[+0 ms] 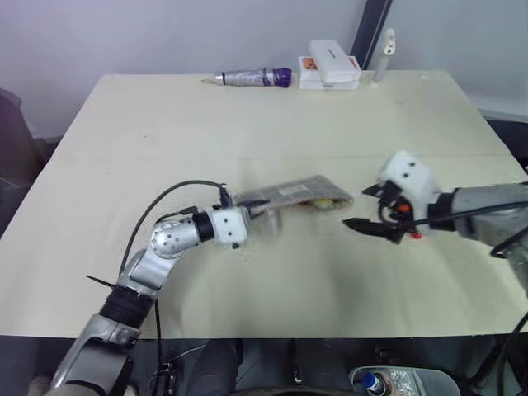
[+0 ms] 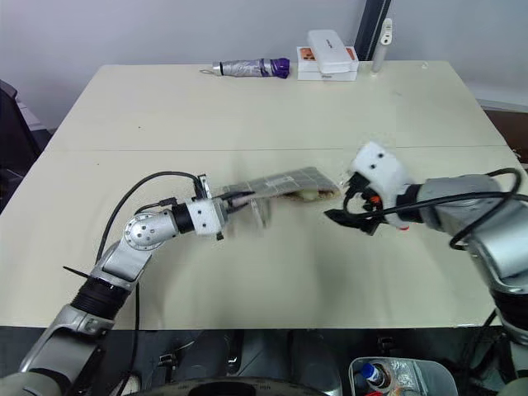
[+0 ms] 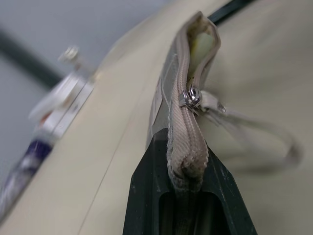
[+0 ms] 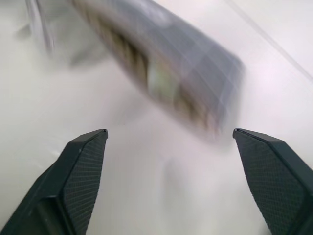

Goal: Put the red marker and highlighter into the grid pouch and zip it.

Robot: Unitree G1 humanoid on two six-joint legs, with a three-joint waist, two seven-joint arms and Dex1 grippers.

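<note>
- Left wrist view: left pincer (image 3: pixel 188 183) clamped on grid pouch (image 3: pixel 188 98), woven zipper end; mouth partly unzipped, something yellow inside
- Right pincer (image 4: pixel 171 147) spread wide, empty, beside pouch mid-table (image 1: pixel 247 280)

**Left clamped, right spread wide**

The left gripper (image 3: pixel 188 183) reaches level from a bent arm, fingers pinched tight on the grid pouch (image 1: pixel 297 193) end. The right gripper (image 4: pixel 171 181) tilts down just beside the pouch's far end, fingers wide apart, holding nothing.

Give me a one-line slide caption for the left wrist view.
Left gripper shut on the zipper end of the grid pouch, zipper partly closed, yellow highlighter visible inside the open end.
</note>
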